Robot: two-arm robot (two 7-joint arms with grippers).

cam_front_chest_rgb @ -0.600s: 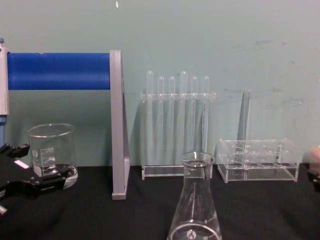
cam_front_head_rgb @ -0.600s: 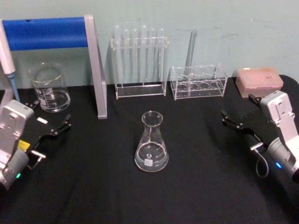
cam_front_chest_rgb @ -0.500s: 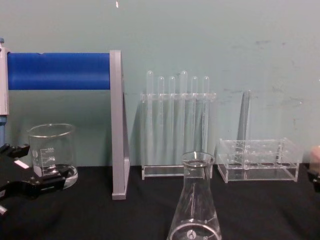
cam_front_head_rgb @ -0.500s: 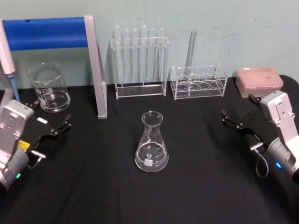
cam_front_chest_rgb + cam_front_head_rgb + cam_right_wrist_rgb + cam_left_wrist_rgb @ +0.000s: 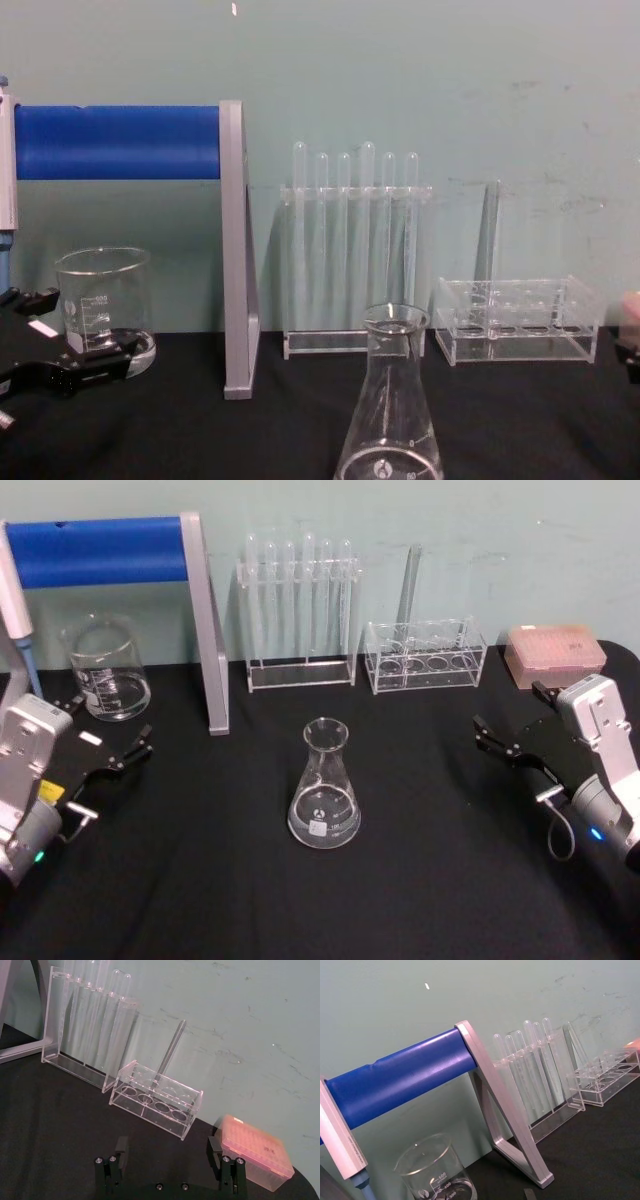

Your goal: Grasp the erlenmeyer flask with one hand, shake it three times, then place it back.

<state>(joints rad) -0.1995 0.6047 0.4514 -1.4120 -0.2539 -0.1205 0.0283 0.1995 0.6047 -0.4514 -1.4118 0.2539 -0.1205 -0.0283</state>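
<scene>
Erlenmeyer flask (image 5: pixel 324 798): stood upright at the centre of the black tabletop (image 5: pixel 200 890); touched by nothing.
Left gripper (image 5: pixel 108 724): lay at nine o'clock of the flask, well apart from it; claw spread wide and empty; its far finger was just beside the beaker (image 5: pixel 105 670).
Right gripper (image 5: pixel 510 712): lay at three o'clock of the flask, well apart from it; claw likewise wide, nothing between the fingers.
Step in hand: judged to be the approach; no grasp was yet made.
Technique: one arm alone would best come in level from its own side; the claw should stay wide until the fingers straddled the glass; closing on the neck below the flared rim, or high on the cone, would keep the flask from sliding down.
Risk: a finger nudging the wall before closure could tip or skate the flask.
Flask form: clear, smooth glass, probably slippery; narrow neck, sloping shoulders, broad round base; white printed marks low on the wall; some clear liquid in the lower part.
Surroundings: tall tube rack (image 5: pixel 298 610) at twelve o'clock; low clear rack (image 5: pixel 425 655) at one o'clock; pink box (image 5: pixel 555 652) at two o'clock; all stood well clear of the shaking space.
</scene>
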